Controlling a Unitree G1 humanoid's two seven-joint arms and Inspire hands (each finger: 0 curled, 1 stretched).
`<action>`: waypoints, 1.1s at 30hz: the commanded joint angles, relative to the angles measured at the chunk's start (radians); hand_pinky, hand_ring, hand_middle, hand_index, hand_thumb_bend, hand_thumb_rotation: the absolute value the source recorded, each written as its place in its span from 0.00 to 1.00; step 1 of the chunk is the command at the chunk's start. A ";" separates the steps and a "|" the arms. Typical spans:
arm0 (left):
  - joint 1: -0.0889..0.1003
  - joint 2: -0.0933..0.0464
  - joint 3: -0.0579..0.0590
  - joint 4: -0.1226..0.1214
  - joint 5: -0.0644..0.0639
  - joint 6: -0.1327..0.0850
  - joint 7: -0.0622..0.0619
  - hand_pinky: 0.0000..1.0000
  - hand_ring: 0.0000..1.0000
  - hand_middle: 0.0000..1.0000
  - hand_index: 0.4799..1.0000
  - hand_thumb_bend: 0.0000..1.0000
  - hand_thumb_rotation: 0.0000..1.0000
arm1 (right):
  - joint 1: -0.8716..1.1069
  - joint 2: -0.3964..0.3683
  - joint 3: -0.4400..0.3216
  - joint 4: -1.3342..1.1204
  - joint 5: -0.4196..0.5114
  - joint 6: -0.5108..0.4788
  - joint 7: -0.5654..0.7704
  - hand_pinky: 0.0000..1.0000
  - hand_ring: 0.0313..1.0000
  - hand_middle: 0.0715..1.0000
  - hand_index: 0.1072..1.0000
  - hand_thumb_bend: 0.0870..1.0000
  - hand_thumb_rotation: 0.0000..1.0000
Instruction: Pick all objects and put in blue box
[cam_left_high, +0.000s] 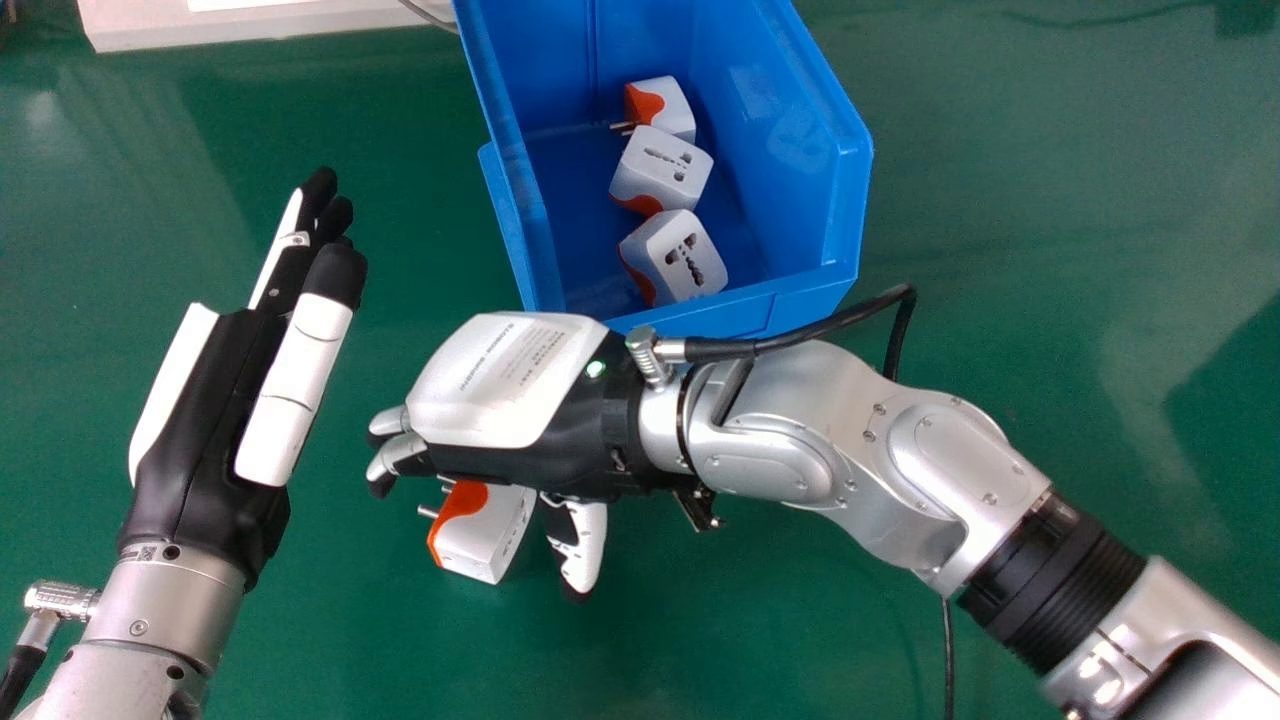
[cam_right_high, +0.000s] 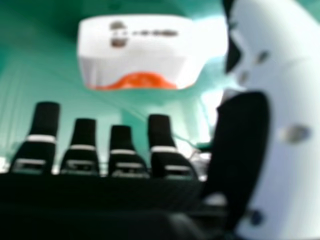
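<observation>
My right hand (cam_left_high: 510, 400) is in the middle of the head view, back upward, just in front of the blue box (cam_left_high: 850, 220). A white and orange adapter (cam_left_high: 485, 540) lies on the table beside its palm side, between fingers and thumb, not gripped. The right hand view shows that adapter (cam_right_high: 135, 55) beyond the straight fingertips, with the thumb of my right hand (cam_right_high: 295, 100) at the side. Three similar adapters (cam_left_high: 690, 260) rest inside the box. My left hand (cam_left_high: 210, 400) is at the left, fingers straight and holding nothing.
The green table (cam_left_high: 1020, 230) spreads around the box. A black cable (cam_left_high: 840, 320) loops from the right wrist near the box's front edge. At the back left a white object (cam_left_high: 250, 25) lies at the view's edge.
</observation>
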 joint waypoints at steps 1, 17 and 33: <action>0.002 -0.005 -0.004 -0.031 0.013 -0.011 0.008 0.96 1.00 1.00 1.00 0.83 1.00 | -0.045 0.016 -0.005 0.013 0.021 -0.019 -0.022 0.75 0.88 0.90 0.80 0.52 0.01; -0.005 -0.017 -0.020 -0.049 0.030 0.005 0.018 0.95 1.00 1.00 1.00 0.86 1.00 | -0.072 0.035 0.002 0.089 0.028 -0.036 -0.006 0.73 0.85 0.88 0.75 0.41 0.06; -0.004 -0.026 -0.028 -0.055 0.032 0.007 0.022 0.93 0.99 1.00 1.00 0.82 1.00 | -0.109 0.045 0.039 0.137 -0.026 -0.039 -0.056 0.70 0.82 0.85 0.74 0.39 0.01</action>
